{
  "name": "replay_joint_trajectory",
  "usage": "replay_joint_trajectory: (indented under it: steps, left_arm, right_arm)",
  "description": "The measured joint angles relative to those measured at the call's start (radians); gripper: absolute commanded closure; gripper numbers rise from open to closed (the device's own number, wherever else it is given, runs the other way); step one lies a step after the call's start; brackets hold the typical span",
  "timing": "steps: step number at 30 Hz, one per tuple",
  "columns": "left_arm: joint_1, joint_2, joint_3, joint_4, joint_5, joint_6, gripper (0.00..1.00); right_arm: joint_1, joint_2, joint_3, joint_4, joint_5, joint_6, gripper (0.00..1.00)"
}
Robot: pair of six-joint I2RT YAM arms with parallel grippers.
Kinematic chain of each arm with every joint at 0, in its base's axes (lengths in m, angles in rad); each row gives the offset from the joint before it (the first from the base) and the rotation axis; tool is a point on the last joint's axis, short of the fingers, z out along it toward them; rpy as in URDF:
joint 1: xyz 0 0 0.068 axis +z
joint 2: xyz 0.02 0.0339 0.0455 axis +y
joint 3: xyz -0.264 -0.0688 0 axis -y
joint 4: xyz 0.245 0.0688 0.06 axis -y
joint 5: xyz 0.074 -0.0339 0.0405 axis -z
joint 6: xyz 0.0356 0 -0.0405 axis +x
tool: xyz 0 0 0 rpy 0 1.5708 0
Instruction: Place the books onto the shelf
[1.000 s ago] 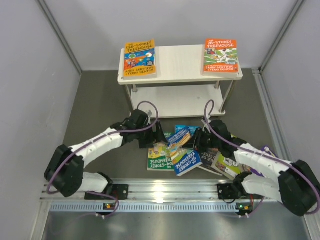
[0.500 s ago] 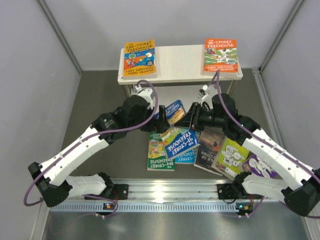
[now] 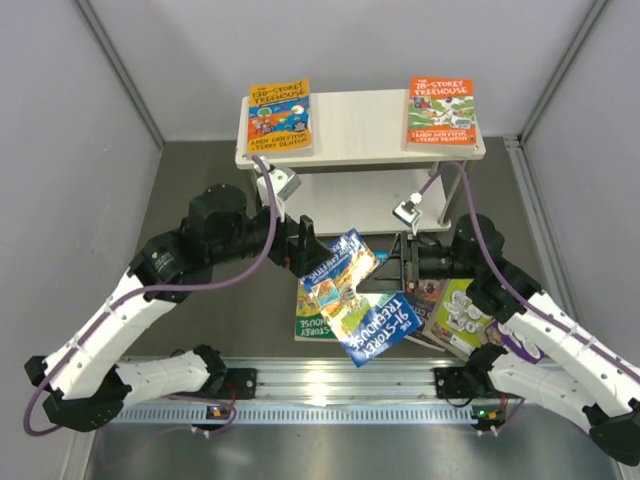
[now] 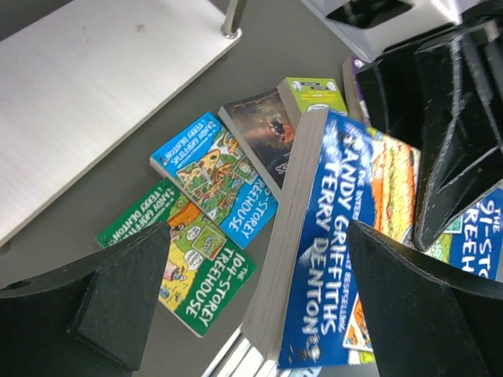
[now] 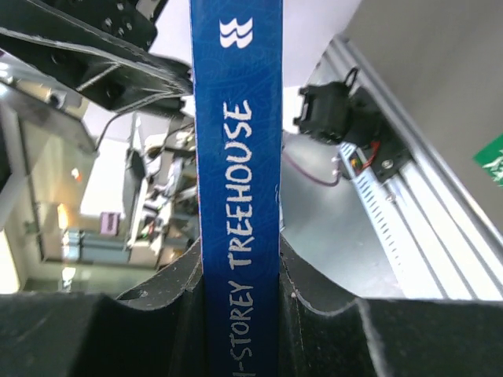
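My right gripper (image 3: pixel 396 264) (image 5: pixel 240 275) is shut on the spine end of a dark blue book (image 3: pixel 343 266) (image 5: pixel 238 118), held in the air over the pile. My left gripper (image 3: pixel 309 254) (image 4: pixel 259 306) is open, a finger on each side of that book's (image 4: pixel 346 236) free end without touching it. Green (image 3: pixel 318 318) (image 4: pixel 196 259), light blue (image 4: pixel 212 173), dark brown (image 4: pixel 263 137), lime (image 3: pixel 462 315) and purple (image 3: pixel 520 335) books lie on the floor. Two orange books (image 3: pixel 280 117) (image 3: pixel 441 111) lie flat on the shelf (image 3: pixel 360 125) (image 4: pixel 94 94).
The shelf's lower board (image 3: pixel 350 190) stands behind the grippers between slim metal legs (image 3: pixel 455 195). An aluminium rail (image 3: pixel 330 385) carrying both arm bases runs along the near edge. Grey walls close in on the left, right and back.
Both arms have risen from the pile. The right gripper has lifted the dark blue book off the floor, and the left gripper has come up beside it.
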Motion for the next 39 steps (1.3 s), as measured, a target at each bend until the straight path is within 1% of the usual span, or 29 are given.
replay_joint_trajectory:
  steps: [2,5,8,11,12,15,16,17,20,21,22,23,24,25,26,27,30,32,35,39]
  left_arm:
    - [0.000,0.015,0.028,-0.001,0.034,0.016,0.01]
    - [0.002,0.047,0.055,0.003,0.124,0.029,0.01]
    - [0.009,0.089,0.056,0.021,0.263,0.011,0.04]
    - [0.011,0.130,0.046,0.050,0.395,-0.034,0.24]
    - [0.011,0.137,0.039,0.066,0.428,-0.050,0.42]
    - [0.022,0.138,0.017,0.100,0.506,-0.106,0.62]
    - [0.030,0.136,0.016,0.102,0.519,-0.126,0.87]
    - [0.035,0.132,0.017,0.106,0.531,-0.159,1.00]
    - [0.042,0.125,0.027,0.113,0.535,-0.206,1.00]
    - [0.043,0.120,0.030,0.113,0.532,-0.212,1.00]
    - [0.045,0.114,0.032,0.114,0.526,-0.217,1.00]
    - [0.045,0.108,0.034,0.116,0.520,-0.223,1.00]
    - [0.045,0.102,0.037,0.116,0.513,-0.230,1.00]
    - [0.044,0.097,0.043,0.119,0.508,-0.234,1.00]
    - [0.037,0.093,0.049,0.120,0.504,-0.229,1.00]
    - [0.026,0.089,0.053,0.105,0.475,-0.216,1.00]
    - [0.013,0.090,0.075,0.068,0.402,-0.219,1.00]
    - [0.011,0.092,0.128,0.060,0.333,-0.228,1.00]
    - [0.020,0.091,0.229,0.032,0.166,-0.243,1.00]
    - [0.026,0.091,0.340,0.033,-0.079,-0.265,1.00]
  right_arm:
    - [0.000,0.004,-0.003,0.024,-0.034,0.024,1.00]
    - [0.000,0.004,-0.003,0.090,-0.085,0.067,1.00]
    - [0.000,0.004,-0.003,0.111,-0.109,0.093,1.00]
    - [0.000,0.005,-0.003,0.114,-0.118,0.099,1.00]
    - [0.000,0.006,-0.003,0.115,-0.119,0.098,1.00]
    - [0.000,0.018,-0.003,0.108,-0.130,0.090,1.00]
    - [0.000,0.022,-0.002,0.116,-0.135,0.078,1.00]
    - [0.001,0.025,0.001,0.122,-0.145,0.061,1.00]
    - [0.002,0.044,0.031,0.116,-0.156,0.020,1.00]
    - [0.002,0.053,0.046,0.106,-0.160,0.013,0.96]
    - [0.002,0.063,0.063,0.095,-0.165,0.006,0.81]
    - [0.002,0.074,0.084,0.078,-0.171,-0.002,0.65]
    - [-0.001,0.082,0.103,0.063,-0.173,-0.004,0.29]
    - [-0.002,0.093,0.125,0.043,-0.159,0.009,0.17]
    - [-0.004,0.108,0.156,0.043,-0.132,0.011,0.07]
    - [-0.011,0.123,0.196,0.034,-0.104,0.011,0.00]
    - [-0.040,0.135,0.309,-0.010,-0.027,-0.006,0.00]
    - [-0.076,0.135,0.383,-0.069,0.029,-0.019,0.00]
    - [-0.177,0.112,0.491,-0.141,0.097,-0.035,0.00]
    - [-0.310,0.042,0.549,-0.179,0.161,-0.035,0.00]
